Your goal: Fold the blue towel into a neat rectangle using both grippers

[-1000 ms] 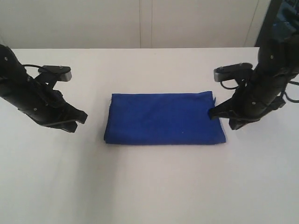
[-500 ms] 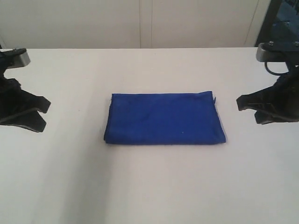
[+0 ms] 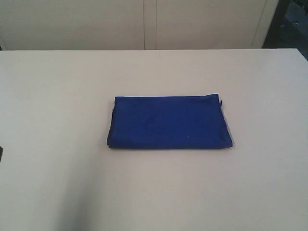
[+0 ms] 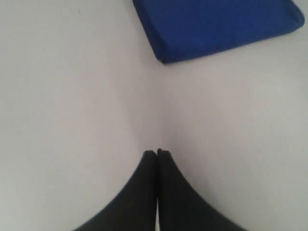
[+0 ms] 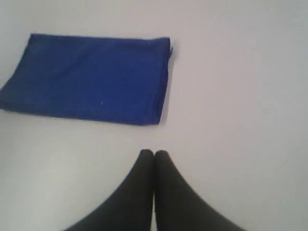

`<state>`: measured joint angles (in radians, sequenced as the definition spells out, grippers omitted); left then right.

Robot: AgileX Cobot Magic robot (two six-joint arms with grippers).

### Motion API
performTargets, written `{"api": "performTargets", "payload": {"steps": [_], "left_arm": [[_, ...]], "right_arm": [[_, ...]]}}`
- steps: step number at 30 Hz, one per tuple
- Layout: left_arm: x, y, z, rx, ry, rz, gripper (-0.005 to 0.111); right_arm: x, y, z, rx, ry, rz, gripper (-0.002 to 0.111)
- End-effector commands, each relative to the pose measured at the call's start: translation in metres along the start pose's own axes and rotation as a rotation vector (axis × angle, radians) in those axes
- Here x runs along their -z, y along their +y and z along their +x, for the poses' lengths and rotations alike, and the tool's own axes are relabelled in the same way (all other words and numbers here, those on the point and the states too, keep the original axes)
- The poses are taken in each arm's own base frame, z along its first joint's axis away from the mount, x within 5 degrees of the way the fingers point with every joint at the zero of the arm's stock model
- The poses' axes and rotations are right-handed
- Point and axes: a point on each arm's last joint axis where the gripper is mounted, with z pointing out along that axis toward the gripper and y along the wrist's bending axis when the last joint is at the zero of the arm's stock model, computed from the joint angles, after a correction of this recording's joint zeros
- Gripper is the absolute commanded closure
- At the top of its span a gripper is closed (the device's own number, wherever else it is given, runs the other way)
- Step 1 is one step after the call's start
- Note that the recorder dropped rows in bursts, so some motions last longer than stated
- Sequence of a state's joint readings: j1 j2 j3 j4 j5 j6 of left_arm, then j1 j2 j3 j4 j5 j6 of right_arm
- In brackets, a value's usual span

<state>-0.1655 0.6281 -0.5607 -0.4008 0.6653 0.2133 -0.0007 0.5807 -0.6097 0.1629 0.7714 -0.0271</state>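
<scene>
The blue towel (image 3: 168,122) lies folded in a flat rectangle at the middle of the white table (image 3: 154,192). Only a small dark tip of my left arm shows in the exterior view, at the left edge. In the left wrist view my left gripper (image 4: 157,152) is shut with nothing in it, held above bare table well apart from a corner of the blue towel (image 4: 216,24). In the right wrist view my right gripper (image 5: 153,153) is also shut and empty, a short way off the long edge of the blue towel (image 5: 91,79).
A pale wall with panel seams (image 3: 144,24) rises behind the table's far edge. A dark post (image 3: 276,24) stands at the back right. A small dark sliver (image 3: 1,153) shows at the left edge.
Both arms have drawn back outward from the towel's ends and left the exterior view, but for a sliver of the left one. The towel has stayed in place.
</scene>
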Motion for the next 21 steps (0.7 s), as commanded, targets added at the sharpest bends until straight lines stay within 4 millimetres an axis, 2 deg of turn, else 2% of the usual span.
{"api": "performTargets", "payload": {"steps": [1, 6, 8, 21], "left_arm": [[0.016, -0.004, 0.016, -0.038, -0.21, -0.033, 0.107], [0.015, 0.006, 0.017, -0.114, -0.416, -0.14, 0.107], [0.013, 0.01, 0.016, -0.131, -0.468, -0.179, 0.107], [0.012, 0.011, 0.016, -0.13, -0.481, -0.191, 0.107]], "right_arm": [[0.02, -0.001, 0.013, 0.001, -0.217, 0.003, 0.108], [0.018, -0.006, 0.018, 0.005, -0.509, 0.02, 0.108], [0.015, -0.008, 0.018, 0.005, -0.574, 0.026, 0.108], [0.012, -0.008, 0.021, 0.004, -0.551, 0.026, 0.108]]}}
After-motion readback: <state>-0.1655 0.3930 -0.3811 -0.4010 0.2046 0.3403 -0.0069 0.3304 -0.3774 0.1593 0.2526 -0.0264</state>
